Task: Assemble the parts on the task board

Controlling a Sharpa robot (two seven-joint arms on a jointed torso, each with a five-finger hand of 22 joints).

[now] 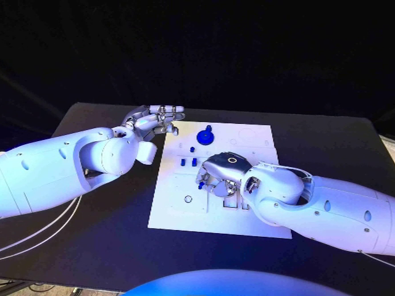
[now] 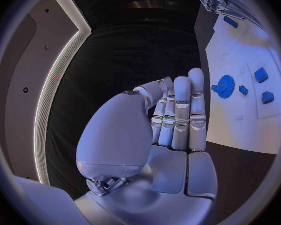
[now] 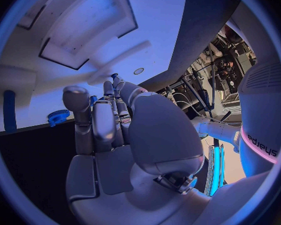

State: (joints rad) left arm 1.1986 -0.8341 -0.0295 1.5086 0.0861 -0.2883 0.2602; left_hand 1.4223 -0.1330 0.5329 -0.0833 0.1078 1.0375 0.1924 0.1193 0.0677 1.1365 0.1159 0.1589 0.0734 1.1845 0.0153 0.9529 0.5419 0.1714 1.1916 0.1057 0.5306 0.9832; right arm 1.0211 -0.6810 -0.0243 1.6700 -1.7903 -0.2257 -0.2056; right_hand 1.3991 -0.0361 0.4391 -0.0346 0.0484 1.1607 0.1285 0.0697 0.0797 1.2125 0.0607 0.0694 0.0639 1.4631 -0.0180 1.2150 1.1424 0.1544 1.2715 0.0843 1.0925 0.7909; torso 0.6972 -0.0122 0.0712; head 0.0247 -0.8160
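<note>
Right hand (image 1: 223, 174) hovers low over the middle of the task board (image 1: 251, 139), fingers (image 1: 208, 182) curled down, probably setting a small blue part on the board. At its twelve o'clock a blue gear (image 1: 205, 132) lies flat. At ten o'clock, the left hand (image 1: 153, 121) waits at the board's edge over the tabletop (image 1: 91, 123), fingers together, holding nothing.

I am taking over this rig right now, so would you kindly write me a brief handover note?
Left hand: off the task board's far-left corner, fingers together, holding nothing.
Right hand: down over the middle of the task board; probably setting a small blue part there.
Parts: blue gear at the board's far edge, small blue pieces left of the right hand.
Done: cannot tell. Left: assembling the parts.
</note>
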